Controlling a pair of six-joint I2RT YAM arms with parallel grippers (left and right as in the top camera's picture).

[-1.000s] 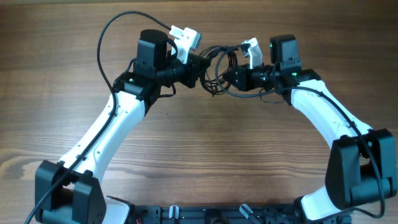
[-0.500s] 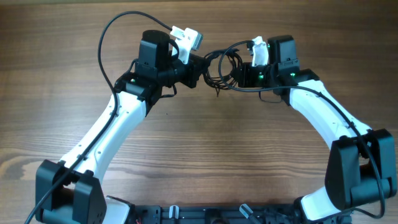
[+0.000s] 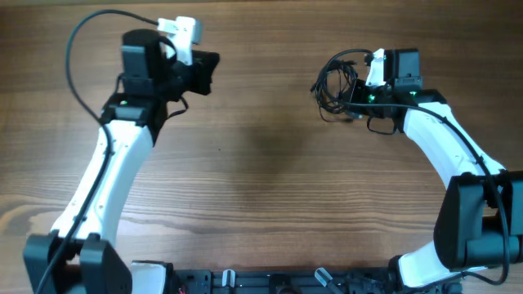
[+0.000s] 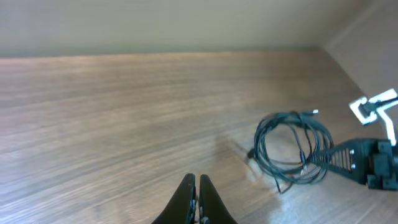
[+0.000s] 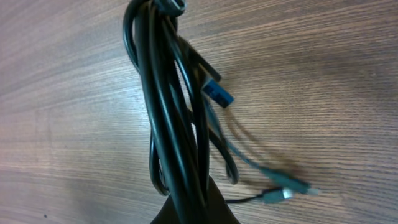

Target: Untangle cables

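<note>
Cables, one coil pinched by the right gripper, seem lifted for separating; the left gripper is closed, empty.

No writing, label, brand mark or number can be read in any view. The blue plug among the cables, just beyond the tips of the right gripper, is too blurred to show any print.
</note>
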